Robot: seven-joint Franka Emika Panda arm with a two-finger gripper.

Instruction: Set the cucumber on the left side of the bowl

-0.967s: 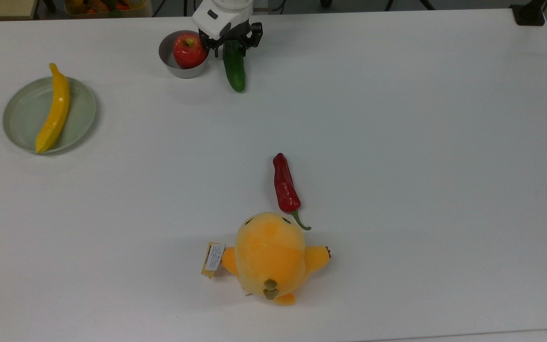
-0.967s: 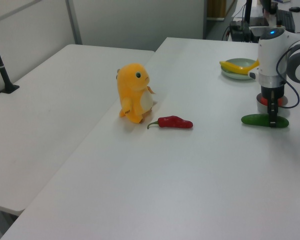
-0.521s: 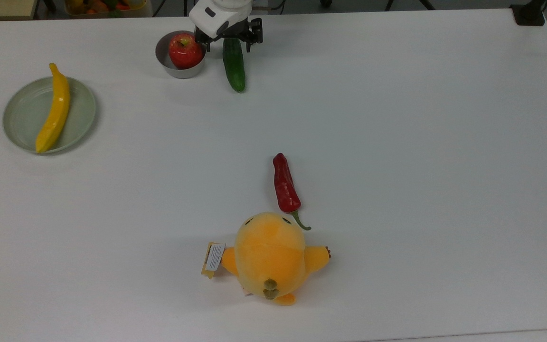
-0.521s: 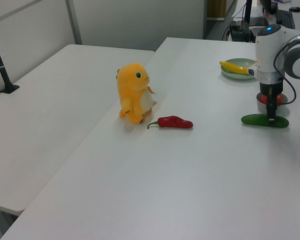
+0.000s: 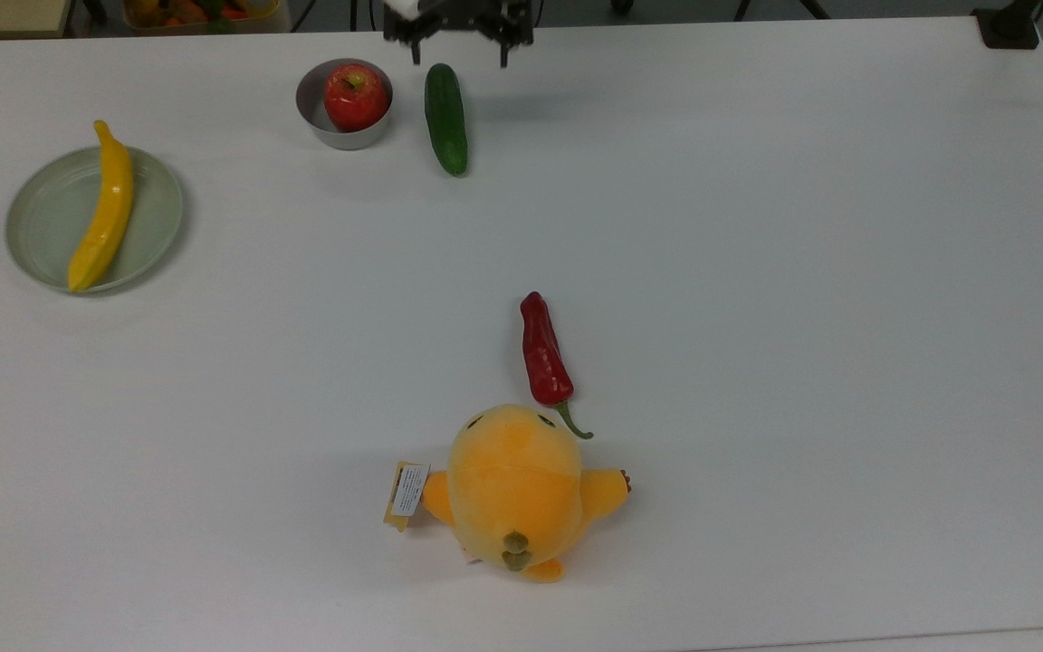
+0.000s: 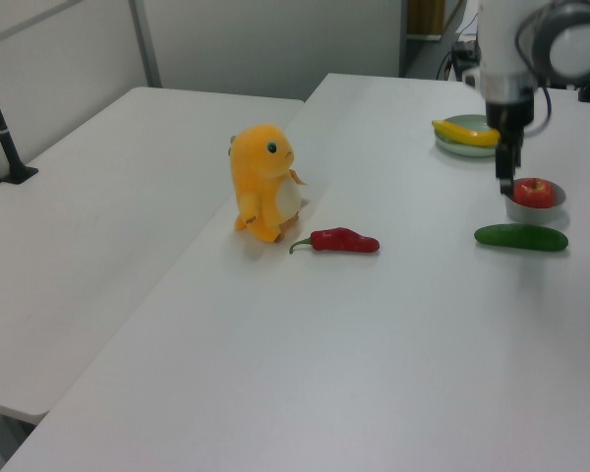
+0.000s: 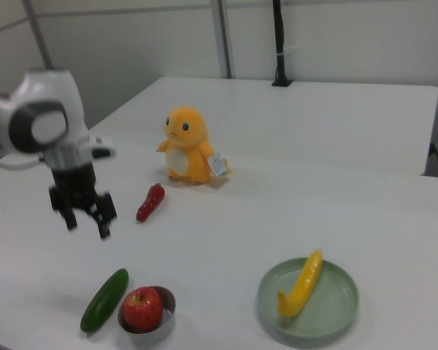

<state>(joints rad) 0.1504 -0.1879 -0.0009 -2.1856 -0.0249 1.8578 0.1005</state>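
Cucumber lies flat on the white table, just beside the bowl at the bowl's 3 o'clock in the top view, with a narrow strip of table between them; its long axis runs from 12 to 6 o'clock there. In the right view the cucumber sits at the bowl's 9 o'clock. A red apple fills the bowl. My gripper hangs in the air above the table with its fingers spread apart and nothing between them, off at 12 o'clock from the cucumber in the right view. Farther out in the top view, a banana rests on a pale green plate at the bowl's 8 o'clock, and a red chilli lies close to an orange plush toy toward 6 o'clock.
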